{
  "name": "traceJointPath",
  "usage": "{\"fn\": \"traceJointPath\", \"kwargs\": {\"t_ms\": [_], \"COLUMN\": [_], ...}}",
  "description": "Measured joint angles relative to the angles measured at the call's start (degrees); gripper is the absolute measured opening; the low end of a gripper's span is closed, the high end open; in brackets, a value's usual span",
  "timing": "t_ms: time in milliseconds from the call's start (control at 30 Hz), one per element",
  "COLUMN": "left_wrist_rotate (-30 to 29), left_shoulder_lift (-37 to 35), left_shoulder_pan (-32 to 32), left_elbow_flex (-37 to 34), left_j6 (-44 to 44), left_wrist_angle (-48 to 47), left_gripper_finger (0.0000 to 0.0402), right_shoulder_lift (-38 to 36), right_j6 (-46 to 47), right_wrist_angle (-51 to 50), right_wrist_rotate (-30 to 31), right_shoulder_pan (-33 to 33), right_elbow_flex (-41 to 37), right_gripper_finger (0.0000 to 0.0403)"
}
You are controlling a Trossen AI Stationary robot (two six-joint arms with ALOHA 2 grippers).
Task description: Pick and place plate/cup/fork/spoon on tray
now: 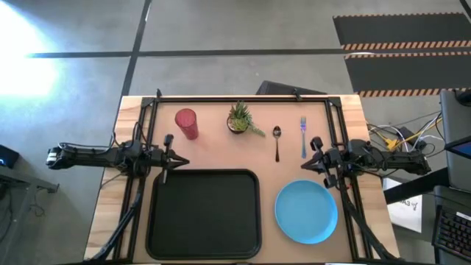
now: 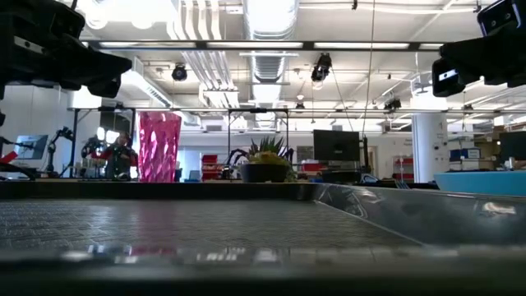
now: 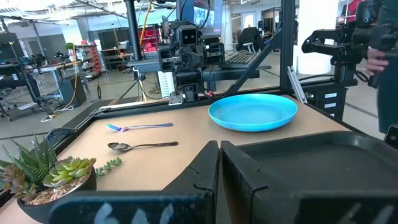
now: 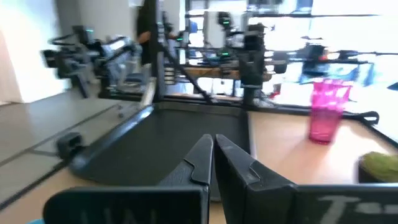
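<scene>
The black tray [image 1: 204, 213] lies at the near left of the table. The light-blue plate [image 1: 306, 211] lies flat to its right. The red cup [image 1: 186, 123] stands upright at the far left. The dark spoon [image 1: 277, 141] and the blue-handled fork [image 1: 302, 136] lie side by side at the far right. My left gripper [image 1: 182, 161] is shut and empty above the tray's far left corner. My right gripper [image 1: 304, 165] is shut and empty just beyond the plate's far edge. The left wrist view shows the plate [image 3: 253, 112], fork [image 3: 138, 127] and spoon [image 3: 142, 146].
A small potted green plant [image 1: 240, 119] stands between the cup and the spoon at the far middle. Black frame rails [image 1: 243, 96] run along the table's far edge and down both sides. Bare tan mat lies between the tray's far rim and the row of items.
</scene>
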Motion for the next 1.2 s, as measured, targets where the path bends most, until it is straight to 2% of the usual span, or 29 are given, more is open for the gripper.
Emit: {"fn": "traceJointPath", "kwargs": {"t_ms": [267,533,767,967,1100,1200], "left_wrist_rotate": [0.0,0.0,0.0,0.0,-0.7,-1.0], "left_shoulder_lift": [0.0,0.0,0.0,0.0,0.0,0.0], "left_shoulder_pan": [0.0,0.0,0.0,0.0,0.0,0.0], "left_elbow_flex": [0.0,0.0,0.0,0.0,0.0,0.0], "left_j6": [0.0,0.0,0.0,0.0,0.0,-0.1], "left_wrist_angle": [0.0,0.0,0.0,0.0,0.5,4.3], "left_gripper_finger": [0.0,0.0,0.0,0.0,0.0,0.0], "right_shoulder_lift": [0.0,0.0,0.0,0.0,0.0,0.0], "right_j6": [18.9,27.5,30.5,34.7,34.5,33.4], "right_wrist_angle": [1.1,5.8,12.5,20.5,25.0,28.5], "right_wrist_rotate": [1.4,1.4,2.0,12.2,15.0,15.2], "right_shoulder_pan": [0.0,0.0,0.0,0.0,0.0,0.0], "right_elbow_flex": [0.0,0.0,0.0,0.0,0.0,0.0], "right_gripper_finger": [0.0009,0.0009,0.0009,0.0009,0.0009,0.0009]}}
